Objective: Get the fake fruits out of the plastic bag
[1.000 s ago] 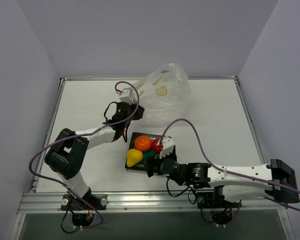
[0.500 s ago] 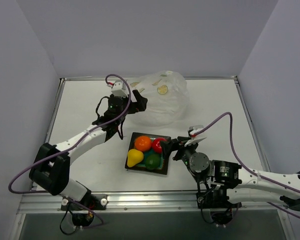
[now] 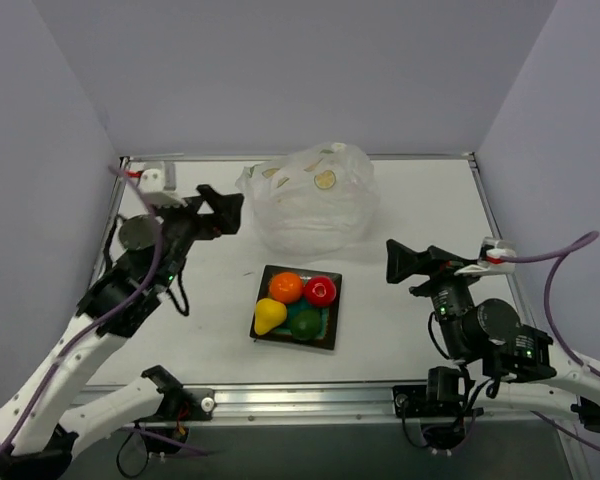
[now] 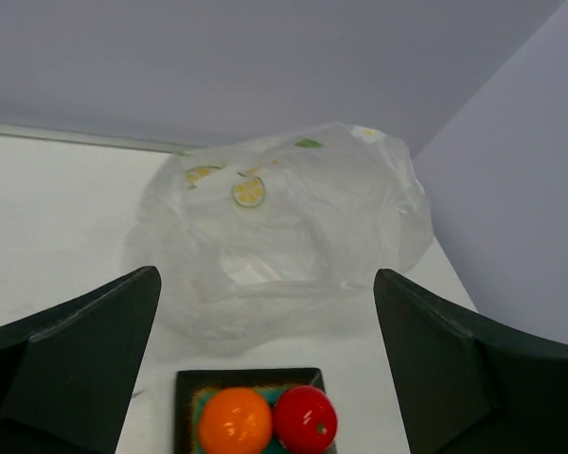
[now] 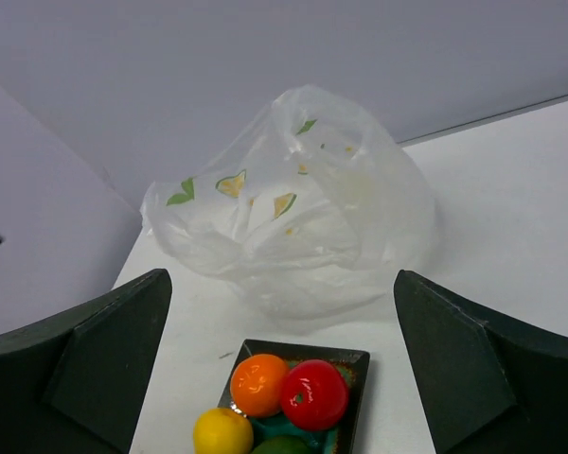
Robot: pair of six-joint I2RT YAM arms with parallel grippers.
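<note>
Table from above holds four fruits on a plate, left wrist view only two; left claw and right claw hang high, open.

- Four toy fruits sit together on the plate: one orange ball, one red round fruit, one yellow pear and one green round fruit.
- There is one plastic bag.
- There is one square plate.
- Two robot arms are in view, each with one gripper: the left gripper and the right gripper. Each has two fingers, making four in all.
- Two purple cables show, one on the left arm and one on the right arm.
- There is one table.
</note>
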